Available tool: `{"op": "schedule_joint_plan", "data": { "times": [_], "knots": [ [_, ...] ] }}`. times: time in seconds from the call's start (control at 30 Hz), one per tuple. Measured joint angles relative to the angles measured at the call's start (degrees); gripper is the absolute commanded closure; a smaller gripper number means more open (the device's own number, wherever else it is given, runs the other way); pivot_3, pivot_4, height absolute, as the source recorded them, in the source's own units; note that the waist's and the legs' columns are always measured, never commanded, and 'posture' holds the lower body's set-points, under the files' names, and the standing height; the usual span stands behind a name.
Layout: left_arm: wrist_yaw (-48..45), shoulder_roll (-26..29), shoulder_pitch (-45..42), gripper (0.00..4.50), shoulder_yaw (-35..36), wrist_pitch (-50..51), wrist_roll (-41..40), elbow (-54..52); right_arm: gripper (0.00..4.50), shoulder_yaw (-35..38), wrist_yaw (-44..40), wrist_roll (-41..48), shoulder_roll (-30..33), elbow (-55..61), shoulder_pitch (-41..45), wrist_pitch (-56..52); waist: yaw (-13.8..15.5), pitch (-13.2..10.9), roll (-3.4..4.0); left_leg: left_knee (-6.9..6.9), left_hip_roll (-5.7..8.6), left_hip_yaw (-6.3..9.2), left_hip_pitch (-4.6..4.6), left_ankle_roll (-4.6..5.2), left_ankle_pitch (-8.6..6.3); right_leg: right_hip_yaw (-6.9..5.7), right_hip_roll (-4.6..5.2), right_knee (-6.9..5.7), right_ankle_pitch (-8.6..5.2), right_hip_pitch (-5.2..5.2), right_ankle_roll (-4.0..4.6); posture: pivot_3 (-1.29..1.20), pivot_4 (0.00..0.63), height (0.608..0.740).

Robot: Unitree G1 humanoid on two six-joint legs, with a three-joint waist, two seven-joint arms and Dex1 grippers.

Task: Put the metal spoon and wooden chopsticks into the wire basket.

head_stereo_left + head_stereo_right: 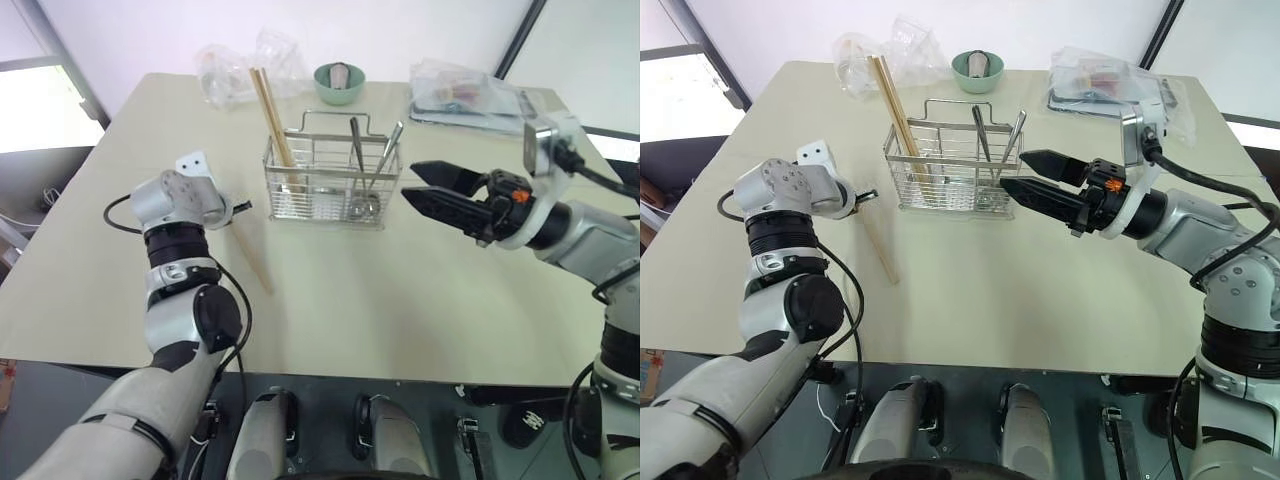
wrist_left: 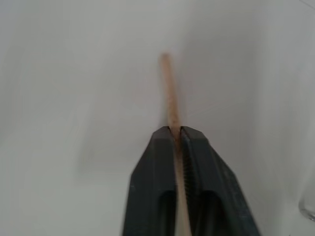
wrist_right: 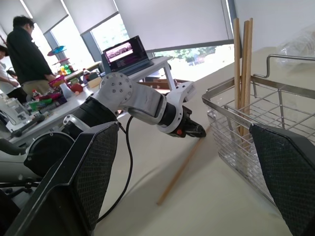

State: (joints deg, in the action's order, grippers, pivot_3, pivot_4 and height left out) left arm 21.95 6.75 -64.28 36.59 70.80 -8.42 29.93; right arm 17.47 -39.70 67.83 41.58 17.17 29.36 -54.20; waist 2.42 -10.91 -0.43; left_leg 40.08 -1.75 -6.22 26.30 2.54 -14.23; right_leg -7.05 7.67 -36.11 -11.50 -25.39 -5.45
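1. Nearest on the pale table (image 1: 400,320), a single wooden chopstick (image 1: 252,258) is seen lying flat, slanted, with its far end under the left gripper (image 1: 238,208).
2. The left gripper is lowered to the table to the left of the wire basket (image 1: 325,195); its two black fingers (image 2: 157,167) are pressed together and clamped on that chopstick, whose free end is seen sticking out past the fingertips in the left wrist view (image 2: 170,93).
3. The right gripper (image 1: 1025,175) is held above the table, just to the right of the basket and roughly level, pointed toward it; its fingers are spread wide apart and nothing is held between them.
4. The wire basket is placed upright near the middle of the table, with its thin loop handle (image 1: 333,118) raised over it.
5. Two wooden chopsticks (image 1: 272,118) are leaned in the basket's left compartment, their tops tilted away to the left and well above the rim.
6. In the basket's right part two slim metal utensils are stood, handles up and crossing; one is taken to be the metal spoon (image 1: 380,165), though which is which cannot be told.
7. Behind the basket, a round green bowl (image 1: 339,84) is set with something pale inside.
8. At the far edge, crumpled clear plastic bags (image 1: 235,68) are seen on the left and a clear packet (image 1: 470,95) on the right.
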Motion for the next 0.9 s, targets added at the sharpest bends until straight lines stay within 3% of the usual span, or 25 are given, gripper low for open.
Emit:
{"op": "schedule_joint_plan", "data": {
  "times": [0.1,0.2,0.4,0.47,0.67,0.9],
  "knots": [
    [-1.39,0.35,1.17,4.46,-2.94,-5.60,0.41,0.34,0.10,0.04,0.03,0.06,0.01,0.02,-0.01,0.00,-0.18,-0.03,-0.04,0.00,-0.02,-0.02,0.03,0.00,0.00,0.00,-0.02,0.00,0.00,-0.05,0.01,0.00,0.150,0.707],
    [-4.44,3.15,1.13,4.46,-6.47,-19.75,0.94,0.32,0.10,0.04,0.05,0.06,0.02,-0.01,0.01,0.00,-0.36,-0.07,-0.12,-0.02,-0.06,-0.09,0.16,-0.27,0.16,0.00,-0.04,0.00,0.05,-0.23,0.08,0.00,0.150,0.707],
    [-12.95,9.82,-6.73,4.46,-6.80,-49.16,-1.30,-0.89,0.10,-0.04,0.23,0.10,0.03,-0.58,0.96,-0.19,-0.16,-0.08,-0.13,-0.04,-0.06,-0.19,0.23,-0.24,0.14,0.00,0.00,0.07,0.06,-0.28,0.07,0.00,0.150,0.707],
    [-16.04,11.54,-10.31,4.46,-6.69,-54.73,-3.26,-1.55,0.10,-0.10,0.29,0.47,0.07,-0.59,1.37,-0.47,-0.06,-0.07,-0.12,-0.03,-0.04,-0.19,0.19,-0.06,0.04,0.00,0.02,0.10,0.06,-0.20,0.07,0.00,0.150,0.707],
    [-27.61,8.30,-16.30,4.46,-7.65,-53.88,-14.89,-4.79,0.10,-0.09,0.89,1.14,0.50,-0.61,1.92,-1.36,-0.07,-0.07,-0.13,0.04,-0.03,-0.12,0.13,0.14,-0.06,-0.05,0.00,0.15,0.05,-0.04,0.05,0.00,0.150,0.707],
    [-33.77,4.50,-9.22,4.46,-16.31,-51.37,-16.47,-7.56,0.10,1.28,2.35,2.67,0.70,-0.20,0.32,-1.68,-0.59,-0.08,-0.12,0.00,-0.06,-0.16,0.09,0.14,-0.04,-0.03,-0.10,0.07,0.05,-0.09,0.04,0.00,0.150,0.707]
  ]
}}
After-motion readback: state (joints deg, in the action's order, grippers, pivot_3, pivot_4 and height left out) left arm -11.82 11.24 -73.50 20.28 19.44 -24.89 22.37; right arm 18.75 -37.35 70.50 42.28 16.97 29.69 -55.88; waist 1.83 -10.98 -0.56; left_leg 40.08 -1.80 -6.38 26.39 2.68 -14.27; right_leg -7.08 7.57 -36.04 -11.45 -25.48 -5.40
